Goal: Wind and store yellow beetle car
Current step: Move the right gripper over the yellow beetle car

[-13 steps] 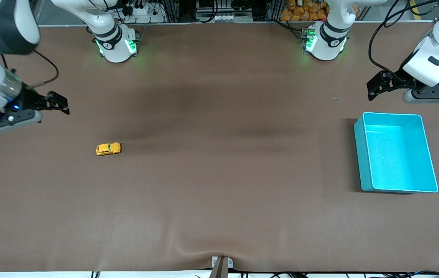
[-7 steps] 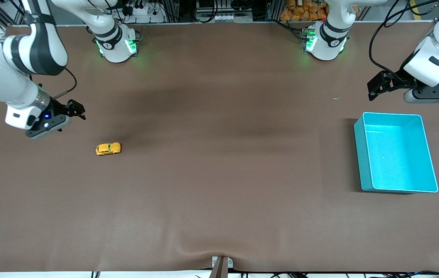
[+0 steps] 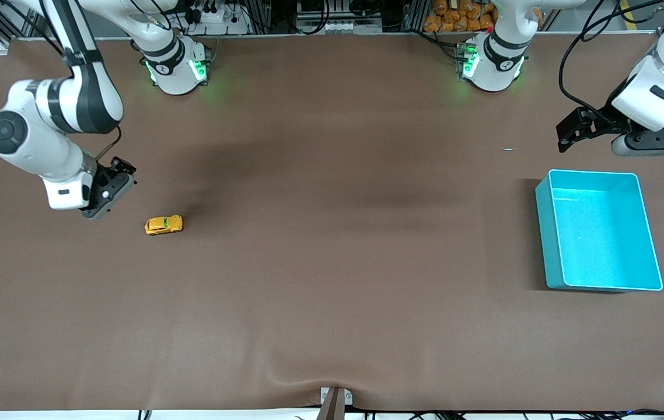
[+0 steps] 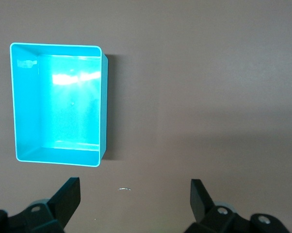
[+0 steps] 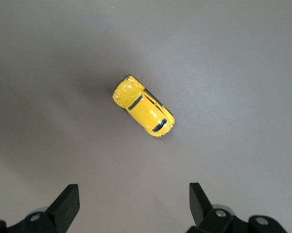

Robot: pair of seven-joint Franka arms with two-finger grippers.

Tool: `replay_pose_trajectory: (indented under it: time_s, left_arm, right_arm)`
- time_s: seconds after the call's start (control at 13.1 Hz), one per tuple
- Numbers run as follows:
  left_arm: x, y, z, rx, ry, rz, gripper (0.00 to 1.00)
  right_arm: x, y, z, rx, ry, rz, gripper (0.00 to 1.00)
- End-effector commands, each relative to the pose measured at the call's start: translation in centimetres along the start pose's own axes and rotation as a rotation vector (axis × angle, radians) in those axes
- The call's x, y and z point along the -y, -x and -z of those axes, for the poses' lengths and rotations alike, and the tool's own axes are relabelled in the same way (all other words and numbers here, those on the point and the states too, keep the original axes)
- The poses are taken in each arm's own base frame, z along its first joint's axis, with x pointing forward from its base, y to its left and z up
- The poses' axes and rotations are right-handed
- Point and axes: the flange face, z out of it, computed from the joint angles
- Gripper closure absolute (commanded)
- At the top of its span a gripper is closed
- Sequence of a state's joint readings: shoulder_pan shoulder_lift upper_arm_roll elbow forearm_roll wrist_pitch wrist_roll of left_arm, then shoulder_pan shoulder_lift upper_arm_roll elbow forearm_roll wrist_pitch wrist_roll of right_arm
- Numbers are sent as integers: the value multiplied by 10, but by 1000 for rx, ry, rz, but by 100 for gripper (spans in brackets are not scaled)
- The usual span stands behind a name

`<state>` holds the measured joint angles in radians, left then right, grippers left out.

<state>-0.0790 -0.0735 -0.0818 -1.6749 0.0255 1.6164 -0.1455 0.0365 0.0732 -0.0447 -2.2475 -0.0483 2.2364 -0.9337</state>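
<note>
One step: right gripper (image 3: 125, 170), fingers spread and empty, is hovering beside yellow beetle car (image 3: 164, 224); centre over body, straddling flanks. Left gripper (image 3: 571, 129), open and empty, is waiting near the teal bin (image 3: 548, 233).

Yellow beetle car (image 3: 163, 224) upright on wheels, table's right-arm end.

Wide brown bench (image 3: 332, 280) under a matte, cloth-like cover, slightly rippled at the edge nearest the front camera. Standing on its wheels toward the right arm's end, a tiny yellow-orange beetle-shaped toy car (image 3: 163, 224) (image 5: 144, 106) with dark windows, bare cover all around it. Resting well apart, toward the left arm's end, an open rectangular teal plastic bin (image 3: 548, 233) (image 4: 105, 97), nothing visible inside. Lying just beside the bin, farther from the front camera, a small pale speck (image 3: 509, 149) (image 4: 122, 189), too small to identify.
</note>
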Motion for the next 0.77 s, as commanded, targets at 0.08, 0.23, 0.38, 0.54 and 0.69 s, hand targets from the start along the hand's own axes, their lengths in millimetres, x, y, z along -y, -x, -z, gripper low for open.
replay_pose_trajectory:
  time_s: [0.08, 0.23, 0.38, 0.54, 0.69]
  left_arm:
    - [0, -3, 3, -10, -11, 10, 0]
    - [-1, -3, 4, -11, -11, 9, 0]
    - [-1, -3, 4, -11, -11, 9, 0]
    - [-2, -3, 4, -11, -11, 6, 0]
    - [-1, -3, 5, -13, -10, 7, 0]
  right_arm:
    - [-3, -20, -29, -1, 36, 217, 0]
    - [-9, -27, -51, -17, 64, 285, 0]
    - [-1, -45, -68, -14, 67, 404, 0]
    - [-1, -49, -82, -14, 70, 451, 0]
    - [1, -55, -100, -12, 73, 511, 0]
